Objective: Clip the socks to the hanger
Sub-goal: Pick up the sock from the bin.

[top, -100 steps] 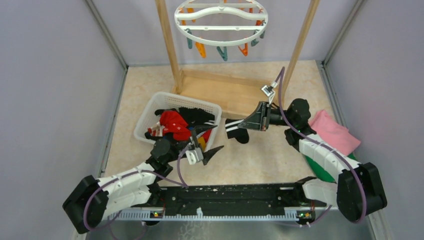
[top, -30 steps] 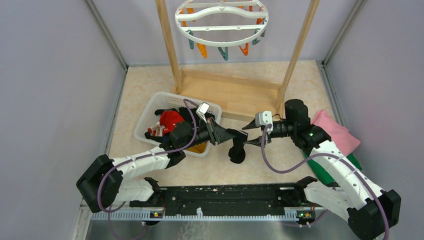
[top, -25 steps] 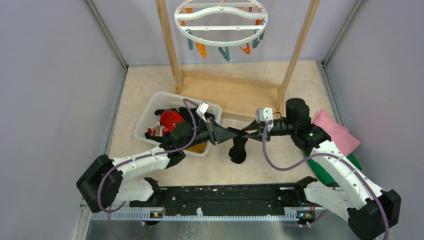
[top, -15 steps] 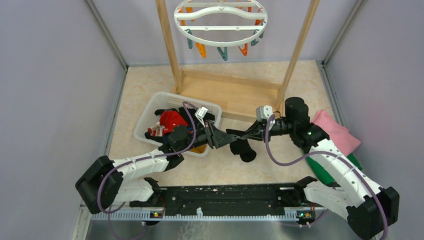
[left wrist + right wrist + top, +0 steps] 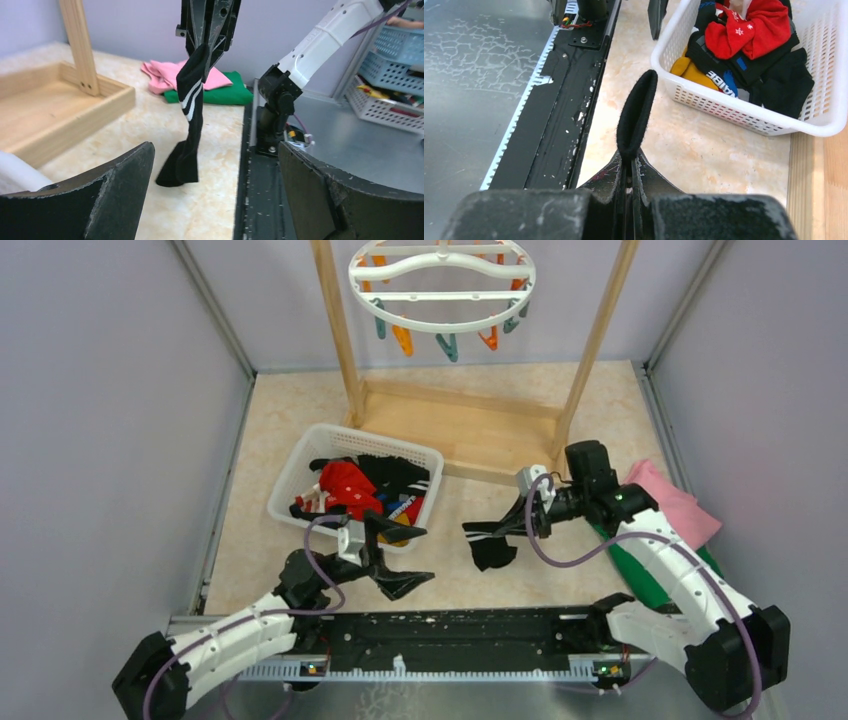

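Two grippers, one sock in hand, the remainder in stock.

1. Right gripper (image 5: 486, 530): the jaws are clamped tight on the upper end of a black striped sock (image 5: 492, 552). The sock is held out over the beige tabletop (image 5: 260, 440), between the basket and the right arm. Seen from the left wrist, it hangs straight down from the fingertips, white stripes showing at mid-length, and its folded lower end hangs free above the tabletop.

2. Left gripper (image 5: 428, 555): the fingers are spread wide and nothing is held. It is positioned just in front of the basket, near the table's front edge, apart from the striped sock.

3. Socks (image 5: 352, 490): a heap of red, black and yellow-orange pieces is kept in a white mesh basket (image 5: 300, 465), left of centre.

4. Hanger (image 5: 442, 296): a white round ring with crossbars is suspended at the back between the uprights of a wooden rack frame (image 5: 455, 430). Orange and teal pegs (image 5: 400, 338) dangle beneath it. No sock is seen clipped to them.

5. Pink cloth (image 5: 668, 502) and green cloth (image 5: 640, 575): both are laid together at the right edge, beside the right arm.
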You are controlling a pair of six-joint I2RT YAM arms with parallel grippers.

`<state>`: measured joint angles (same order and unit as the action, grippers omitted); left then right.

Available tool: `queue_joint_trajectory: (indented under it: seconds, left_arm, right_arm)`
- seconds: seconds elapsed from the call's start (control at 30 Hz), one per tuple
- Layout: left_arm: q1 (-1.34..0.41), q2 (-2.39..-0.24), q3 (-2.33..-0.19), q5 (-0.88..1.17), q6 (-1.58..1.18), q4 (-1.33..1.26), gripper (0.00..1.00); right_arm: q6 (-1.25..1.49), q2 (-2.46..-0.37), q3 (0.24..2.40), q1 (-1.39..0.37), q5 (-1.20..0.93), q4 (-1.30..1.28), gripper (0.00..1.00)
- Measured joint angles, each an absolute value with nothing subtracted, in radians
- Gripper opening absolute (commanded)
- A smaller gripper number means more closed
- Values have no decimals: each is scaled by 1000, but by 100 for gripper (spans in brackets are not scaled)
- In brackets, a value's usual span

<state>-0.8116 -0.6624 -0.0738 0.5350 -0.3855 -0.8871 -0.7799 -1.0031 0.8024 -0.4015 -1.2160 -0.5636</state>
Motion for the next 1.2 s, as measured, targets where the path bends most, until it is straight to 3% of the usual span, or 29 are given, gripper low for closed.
queue_joint_trajectory:
  seconds: [0.2,0.67,1.2]
  left_arm:
    - [-812,-619,-14,532,-247,-966,99]
    - [-812,-996,-39,591,-126,-1219,99]
    - [-812,-847,-101,772,-125,-1216,99]
  right_arm:
    - [-867,-1034,827,-355,-1277,-657,0]
    - [-953,-1052,846,-329,-1287,-748,0]
    - [-995,-958,871,-347,-1293,-794,0]
